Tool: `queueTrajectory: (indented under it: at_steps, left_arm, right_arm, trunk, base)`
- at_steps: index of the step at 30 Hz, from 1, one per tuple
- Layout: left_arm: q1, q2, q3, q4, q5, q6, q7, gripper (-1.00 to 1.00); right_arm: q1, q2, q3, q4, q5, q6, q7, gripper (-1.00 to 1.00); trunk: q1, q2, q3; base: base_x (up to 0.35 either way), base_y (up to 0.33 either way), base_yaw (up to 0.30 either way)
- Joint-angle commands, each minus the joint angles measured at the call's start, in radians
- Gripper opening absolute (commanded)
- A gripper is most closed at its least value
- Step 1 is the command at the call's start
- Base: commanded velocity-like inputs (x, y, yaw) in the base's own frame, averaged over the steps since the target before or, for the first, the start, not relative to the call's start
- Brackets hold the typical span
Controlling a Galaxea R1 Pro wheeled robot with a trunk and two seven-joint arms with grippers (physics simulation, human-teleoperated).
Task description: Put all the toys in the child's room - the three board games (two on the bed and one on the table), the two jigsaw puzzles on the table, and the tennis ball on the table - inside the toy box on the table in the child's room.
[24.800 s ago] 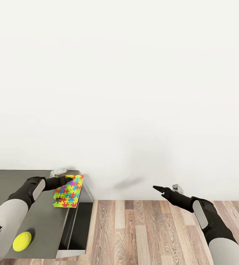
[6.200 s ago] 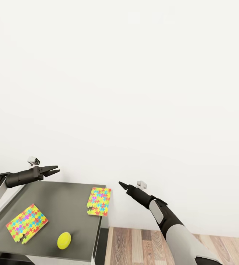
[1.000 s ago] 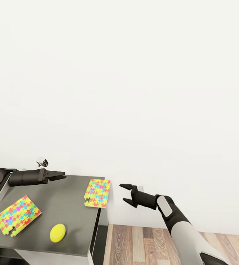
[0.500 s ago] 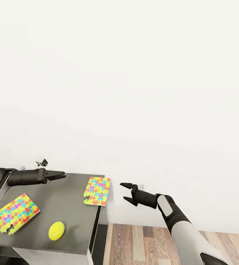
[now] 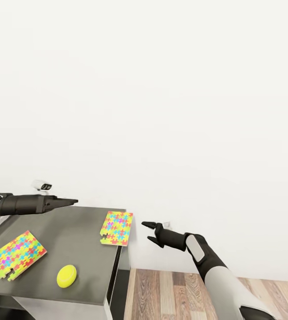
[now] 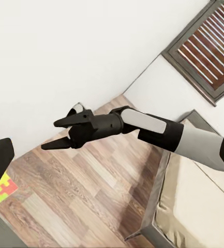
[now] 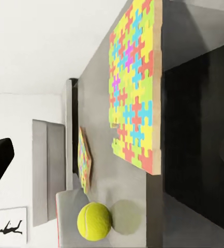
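Head view: the table (image 5: 86,231) occupies the lower left, against the white wall. 3 task items are seen on its top. 1 jigsaw puzzle (image 5: 117,227) lies at the far right corner, its right edge projecting slightly past the table edge. A 2nd puzzle (image 5: 16,261) lies at the near left. The tennis ball (image 5: 67,275) sits between them, nearer the front edge and apart from both.

The right gripper (image 5: 146,231) is held off the table's right end, beside the overhanging puzzle but not touching it; its 2 fingers are parted and nothing is held. This is confirmed in the left wrist view, where the right gripper (image 6: 57,133) shows a clear gap between fingers above the plank floor (image 6: 91,186). The right wrist view looks along the tabletop at the corner puzzle (image 7: 135,88), with the ball (image 7: 94,221) beyond it.

The left gripper (image 5: 70,202) is extended over the far left of the table, above the surface. Its fingers are spread wide open, with nothing between them.

Step judged in hand: approach of the right gripper to the corner puzzle, for pickup.

Next move, as judged: the open fingers are to be brought around the overhanging edge, 1 above and 1 below the thin sheet, then closed. A level approach is likely needed, since the sheet could be pushed inward.
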Motion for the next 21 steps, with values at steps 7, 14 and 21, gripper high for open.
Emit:
queueTrajectory:
  at_steps: [7, 14, 21]
  left_arm:
    - [0.029, 0.005, 0.011, -0.013, 0.015, 0.011, -0.004, 1.00]
    - [0.034, 0.010, 0.044, -0.011, 0.016, 0.010, -0.004, 1.00]
    - [0.036, 0.009, 0.054, -0.006, 0.015, 0.010, -0.004, 1.00]
  right_arm:
    - [-0.003, 0.001, 0.033, 0.000, 0.002, -0.018, 0.003, 1.00]
    - [-0.004, 0.000, 0.039, -0.001, 0.003, -0.023, 0.005, 1.00]
    - [0.000, -0.008, 0.038, -0.001, 0.000, -0.023, 0.012, 1.00]
  trunk:
    - [0.000, -0.001, -0.001]
    - [0.000, -0.001, -0.001]
    - [0.000, -0.001, -0.001]
  base:
    - [0.000, 0.000, 0.000]
    - [0.000, 0.000, 0.000]
    - [0.000, 0.010, 0.000]
